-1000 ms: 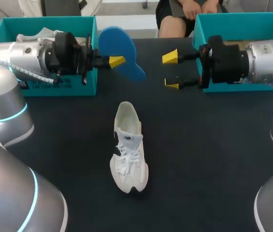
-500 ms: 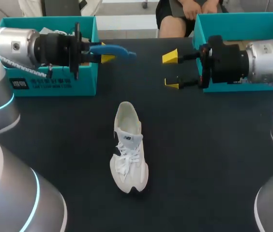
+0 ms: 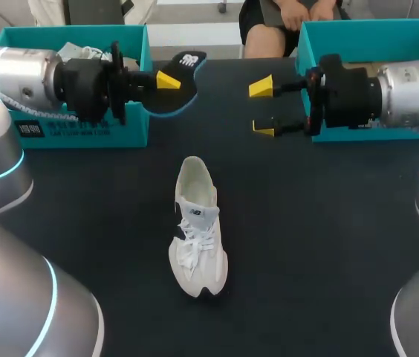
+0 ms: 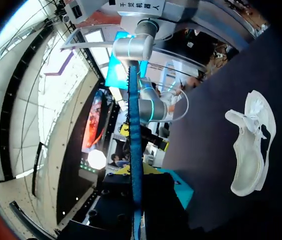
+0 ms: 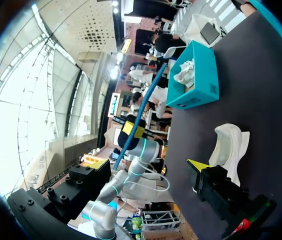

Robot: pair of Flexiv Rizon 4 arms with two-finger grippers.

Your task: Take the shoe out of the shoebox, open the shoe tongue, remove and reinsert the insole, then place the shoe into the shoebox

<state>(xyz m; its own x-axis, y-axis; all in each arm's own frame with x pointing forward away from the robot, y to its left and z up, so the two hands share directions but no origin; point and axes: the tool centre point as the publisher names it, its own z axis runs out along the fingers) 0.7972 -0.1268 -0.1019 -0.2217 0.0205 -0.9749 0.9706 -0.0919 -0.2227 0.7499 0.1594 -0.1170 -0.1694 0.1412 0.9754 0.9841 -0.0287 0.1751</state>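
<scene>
Shoe, one, lies near two shoeboxes; left pincer pinches one insole, right pincer spread.

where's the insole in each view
Head view: insole held by the left gripper, beyond the shoe.
Left wrist view: blue edge-on strip running straight out from that gripper.
Right wrist view: thin blue strip beyond the shoe.
Shared landmark: white shoe.

Exhibition hall, vaulted glass roof (display screens)
</scene>
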